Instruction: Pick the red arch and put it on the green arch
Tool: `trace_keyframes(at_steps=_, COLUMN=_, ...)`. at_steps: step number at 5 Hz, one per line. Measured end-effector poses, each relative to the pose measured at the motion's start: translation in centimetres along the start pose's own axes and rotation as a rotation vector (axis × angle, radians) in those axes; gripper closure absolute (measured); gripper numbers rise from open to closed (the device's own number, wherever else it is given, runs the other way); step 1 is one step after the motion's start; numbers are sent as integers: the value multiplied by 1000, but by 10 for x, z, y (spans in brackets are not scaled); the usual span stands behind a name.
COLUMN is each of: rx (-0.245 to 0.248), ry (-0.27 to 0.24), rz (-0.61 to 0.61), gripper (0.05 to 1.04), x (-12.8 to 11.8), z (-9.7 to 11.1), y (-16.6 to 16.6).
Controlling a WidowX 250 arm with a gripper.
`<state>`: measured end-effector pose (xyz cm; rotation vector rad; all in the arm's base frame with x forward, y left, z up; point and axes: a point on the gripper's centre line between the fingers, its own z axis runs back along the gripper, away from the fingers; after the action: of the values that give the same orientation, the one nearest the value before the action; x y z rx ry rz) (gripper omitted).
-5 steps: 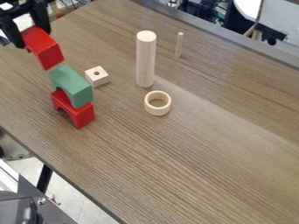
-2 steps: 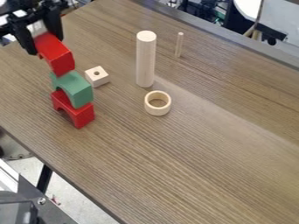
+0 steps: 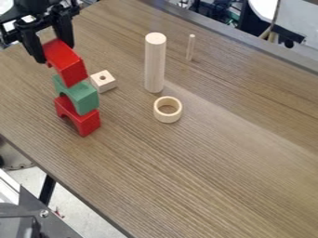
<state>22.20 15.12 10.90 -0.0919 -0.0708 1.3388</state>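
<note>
At the upper left, the black gripper point(image 3: 55, 52) is shut on a red arch point(image 3: 66, 62), with one finger on either side of its upper end. The held arch is tilted and covers part of the top of the green arch point(image 3: 81, 96); whether the two touch I cannot tell. That green arch rests on a second red arch point(image 3: 87, 123), which stands on the wooden table.
Just right of the stack lies a small wooden block with a hole point(image 3: 103, 81). Farther right a tall wooden cylinder point(image 3: 155, 62) stands upright, with a wooden ring point(image 3: 168, 109) below it and a thin peg point(image 3: 190, 47) behind. The table point(image 3: 205, 172) extends toward the lower right.
The gripper has moved right and down in the view with the red arch, bringing it over the green arch. The lower stack has stayed where it was.
</note>
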Motion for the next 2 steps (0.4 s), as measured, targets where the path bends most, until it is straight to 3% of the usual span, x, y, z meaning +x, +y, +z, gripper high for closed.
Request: trace_keyframes(at_steps=2, rx=4, ry=-5, rz=23, gripper=497, x=-2, z=-2, y=-2)
